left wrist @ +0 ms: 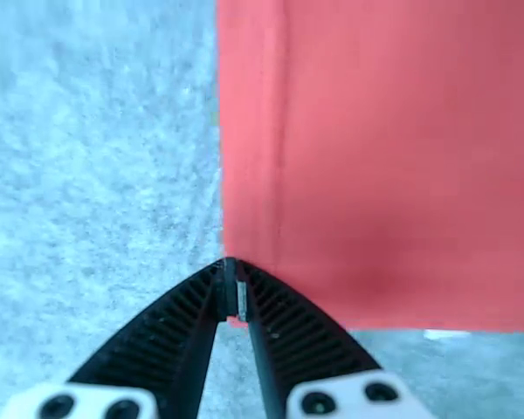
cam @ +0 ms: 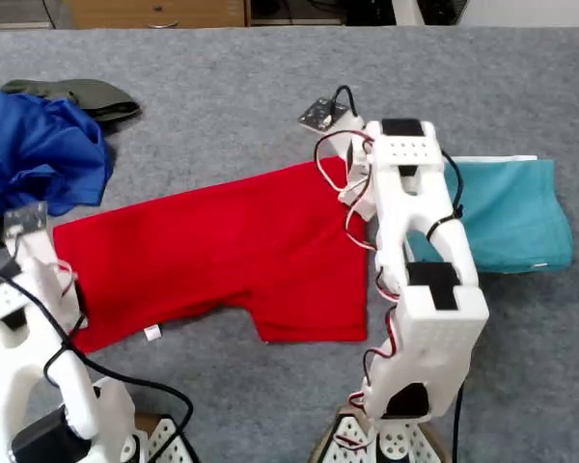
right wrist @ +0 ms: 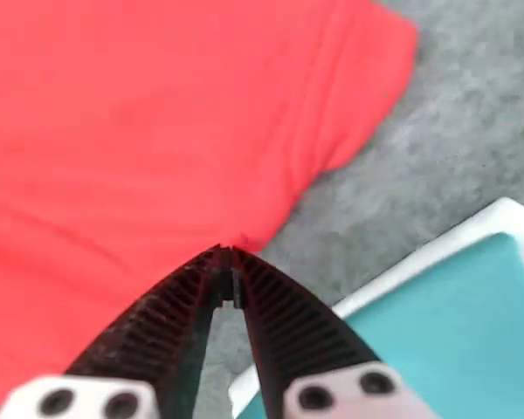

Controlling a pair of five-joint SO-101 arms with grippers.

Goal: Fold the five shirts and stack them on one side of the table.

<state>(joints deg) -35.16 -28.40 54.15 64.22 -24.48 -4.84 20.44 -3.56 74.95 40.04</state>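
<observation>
red shirt point(cam: 222, 246) lies folded in half lengthwise mid-tabletop, long axis running side to side; left gripper point(left wrist: 231, 288) is shut and empty over the corner at the end nearest the blue shirt point(cam: 39, 154); right gripper point(right wrist: 228, 278) is shut and empty above the edge at the other end, just beside the teal shirt point(cam: 511, 212); next step looks like a further fold of the red one.

To do it well: lift both pinched points together, only high enough to clear the cloth below; carry them across at a matched pace so the fold line runs straight; hold light tension between the arms, since slack would let the middle sag and wrinkle, while too much pull could strip the hem out of a pinch; lay edge on edge before letting go; right arm should steer clear of the teal shirt, already folded at the right side and likely the start of the stack; both grips will sit right at the edge, so slip is the main risk.

Surface: grey carpet-like tabletop point(cam: 222, 106), so cloth will probably drag rather than slide; blue shirt crumpled at the far left, dark olive shirt point(cam: 87, 96) behind it, both unfolded; wooden cabinet point(cam: 154, 12) beyond the far edge.
</observation>
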